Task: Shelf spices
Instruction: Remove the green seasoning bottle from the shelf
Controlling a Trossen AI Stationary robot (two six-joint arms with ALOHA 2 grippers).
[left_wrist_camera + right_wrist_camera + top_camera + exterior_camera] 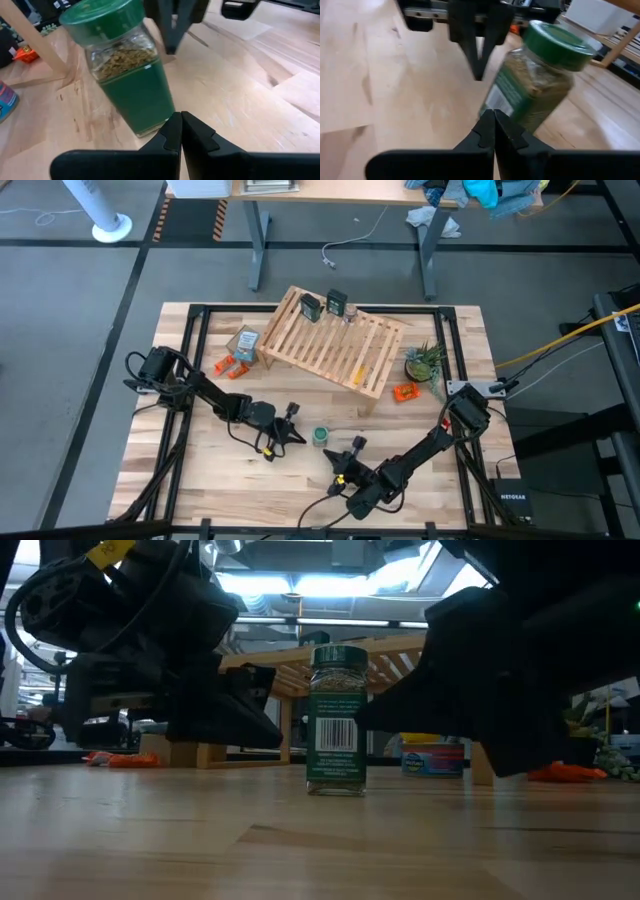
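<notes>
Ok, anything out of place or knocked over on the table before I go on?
Nothing is spilled or tipped. The green jar stands upright and capped on the table, off the shelf, between the shut left gripper and the shut right gripper. Two dark jars already stand on the shelf.

A small tan cardboard box (245,342) stands on the wooden counter (200,480), with orange pieces (230,366) just beside it. At the counter's far right sits a little potted plant (425,361), another orange piece (405,392) lying near it.
</notes>
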